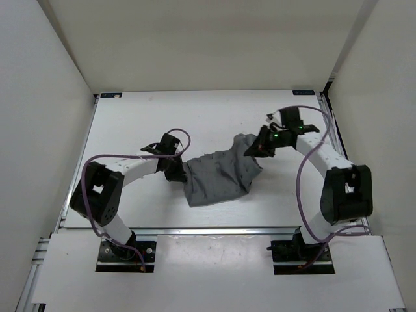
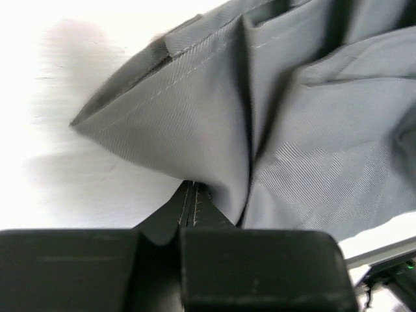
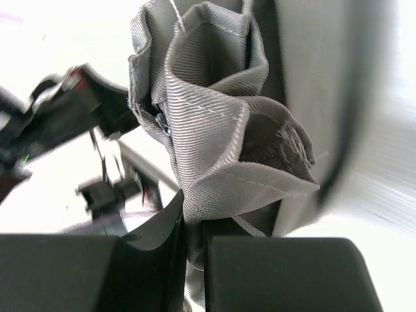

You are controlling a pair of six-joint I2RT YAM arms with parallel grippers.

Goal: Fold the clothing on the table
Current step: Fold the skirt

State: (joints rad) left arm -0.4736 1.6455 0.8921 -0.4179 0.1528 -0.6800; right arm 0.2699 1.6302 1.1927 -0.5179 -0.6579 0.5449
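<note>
We see the clothing [image 1: 221, 175] lying crumpled a little right of the middle of the table [image 1: 143, 123], stretched between our two arms. Our left fingers [image 1: 175, 170] sit at its left edge, closed tight. From the left wrist the two black fingers meet with only a thin fold of grey cloth pinched between them, and the fabric fans away from them in pleats over the white surface. Our right fingers [image 1: 259, 147] are at the far right corner of the clothing, which looks raised off the table there. From the right wrist they stand almost closed, gripping a bunched, stitched edge whose folds rise above them. The near edge of the clothing rests on the table
</note>
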